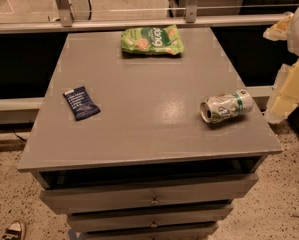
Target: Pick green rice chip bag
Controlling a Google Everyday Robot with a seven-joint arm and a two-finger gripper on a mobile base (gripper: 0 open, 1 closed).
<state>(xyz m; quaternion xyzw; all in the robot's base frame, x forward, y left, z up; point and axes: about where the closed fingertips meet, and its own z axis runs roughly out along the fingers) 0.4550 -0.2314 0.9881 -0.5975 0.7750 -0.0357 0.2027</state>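
Gripper (290,86): pale yellowish-white, at the frame's right edge, just off the right side of the grey flat-topped drawer cabinet (139,129). It is released, fully open. It holds nothing visible and is apart from all three items on top.

Bright green crinkly rice chip bag (152,40): lies flat at the far edge of the cabinet top, near the middle, well apart from the gripper.

Silver-green drink can (227,106): on its side near the right edge, open end facing left, the closest item to the gripper.

Small dark blue wrapper (81,103): flat on the left side.

A black-and-white shoe (12,230) shows on the speckled floor, bottom left.
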